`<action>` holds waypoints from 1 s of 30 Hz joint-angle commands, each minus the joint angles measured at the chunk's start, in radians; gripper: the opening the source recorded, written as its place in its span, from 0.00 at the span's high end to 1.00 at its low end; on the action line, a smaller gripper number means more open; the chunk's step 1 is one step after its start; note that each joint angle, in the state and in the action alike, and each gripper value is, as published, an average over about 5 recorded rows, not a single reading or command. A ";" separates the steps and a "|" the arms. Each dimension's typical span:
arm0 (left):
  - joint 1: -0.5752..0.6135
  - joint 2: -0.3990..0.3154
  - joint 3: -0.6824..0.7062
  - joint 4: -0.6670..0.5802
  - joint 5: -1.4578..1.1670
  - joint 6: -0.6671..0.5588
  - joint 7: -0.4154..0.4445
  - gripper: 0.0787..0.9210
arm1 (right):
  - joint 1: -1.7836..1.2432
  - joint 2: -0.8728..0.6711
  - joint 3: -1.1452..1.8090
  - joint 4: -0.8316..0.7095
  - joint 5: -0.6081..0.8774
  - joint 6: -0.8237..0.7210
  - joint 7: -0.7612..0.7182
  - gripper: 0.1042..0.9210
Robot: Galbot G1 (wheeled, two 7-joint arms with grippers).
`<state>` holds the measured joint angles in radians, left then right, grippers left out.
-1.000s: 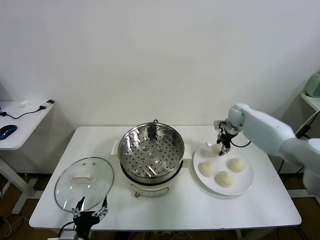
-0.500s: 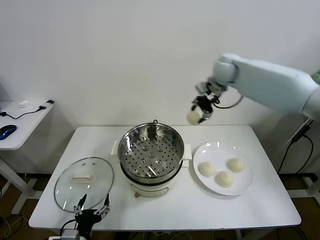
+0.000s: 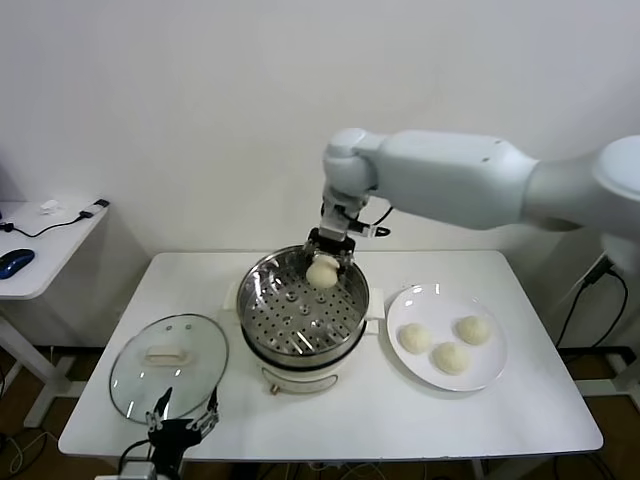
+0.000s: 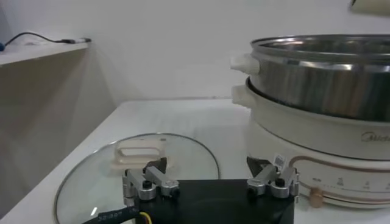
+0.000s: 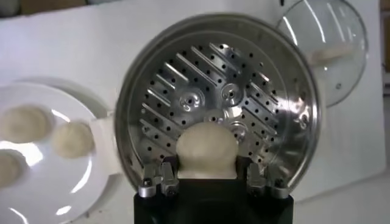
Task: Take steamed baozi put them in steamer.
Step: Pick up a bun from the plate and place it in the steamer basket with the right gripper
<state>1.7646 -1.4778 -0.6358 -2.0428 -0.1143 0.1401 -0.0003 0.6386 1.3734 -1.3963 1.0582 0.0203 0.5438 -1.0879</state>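
My right gripper (image 3: 325, 262) is shut on one steamed baozi (image 3: 321, 272) and holds it above the far side of the steamer (image 3: 262, 330). In the right wrist view the bun (image 5: 206, 149) sits between the fingers over the perforated tray (image 5: 201, 97). Three more baozi (image 3: 414, 338) (image 3: 473, 329) (image 3: 450, 357) lie on the white plate (image 3: 490, 378) right of the steamer. My left gripper (image 3: 182, 424) is open and empty, parked at the table's front left edge near the glass lid.
The glass lid with a white knob (image 3: 167, 364) lies flat on the table left of the steamer; it also shows in the left wrist view (image 4: 140, 161). A side desk (image 3: 40, 250) with a cable stands at the far left.
My right gripper lifted one baozi off the plate, carried it up and leftward, and now holds it over the steamer. The left arm has not moved.
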 commanded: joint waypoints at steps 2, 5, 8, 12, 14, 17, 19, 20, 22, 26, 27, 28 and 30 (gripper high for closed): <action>0.002 0.004 -0.001 0.006 -0.003 -0.004 -0.001 0.12 | -0.204 0.150 0.118 -0.334 -0.208 0.168 0.028 0.38; -0.001 0.005 0.000 0.010 -0.005 -0.005 -0.001 0.12 | -0.222 0.180 0.135 -0.404 -0.214 0.185 0.027 0.38; -0.006 0.005 0.002 0.013 -0.006 -0.004 -0.001 0.12 | -0.236 0.206 0.152 -0.462 -0.233 0.207 0.026 0.38; -0.013 0.004 0.003 0.018 -0.006 -0.002 -0.001 0.12 | -0.249 0.237 0.170 -0.529 -0.246 0.232 0.030 0.38; -0.015 0.004 0.003 0.021 -0.006 -0.002 -0.001 0.12 | -0.254 0.253 0.177 -0.557 -0.246 0.243 0.032 0.38; -0.017 0.004 0.004 0.024 -0.006 -0.002 -0.001 0.12 | -0.259 0.270 0.182 -0.583 -0.235 0.259 0.033 0.35; -0.018 0.004 0.004 0.026 -0.006 -0.002 -0.001 0.12 | -0.257 0.273 0.181 -0.586 -0.211 0.265 0.027 0.30; -0.017 0.004 0.004 0.026 -0.006 -0.001 -0.001 0.12 | -0.253 0.273 0.179 -0.585 -0.197 0.268 0.020 0.26; -0.017 0.003 0.004 0.025 -0.006 0.000 -0.001 0.12 | -0.240 0.268 0.175 -0.576 -0.169 0.275 0.006 0.20; -0.016 0.002 0.006 0.020 -0.005 0.004 0.001 0.12 | -0.194 0.234 0.147 -0.524 -0.060 0.281 -0.026 0.13; -0.015 0.001 0.007 0.018 -0.004 0.005 0.001 0.12 | -0.170 0.214 0.130 -0.494 -0.011 0.271 -0.038 0.12; -0.014 0.001 0.007 0.016 -0.003 0.006 0.001 0.12 | -0.145 0.191 0.113 -0.461 0.036 0.258 -0.051 0.12; -0.012 0.001 0.008 0.012 -0.001 0.006 0.001 0.12 | -0.081 0.131 0.067 -0.376 0.139 0.216 -0.077 0.12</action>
<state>1.7499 -1.4756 -0.6287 -2.0237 -0.1185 0.1449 0.0003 0.4589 1.5757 -1.2664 0.5902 -0.0615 0.7841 -1.1091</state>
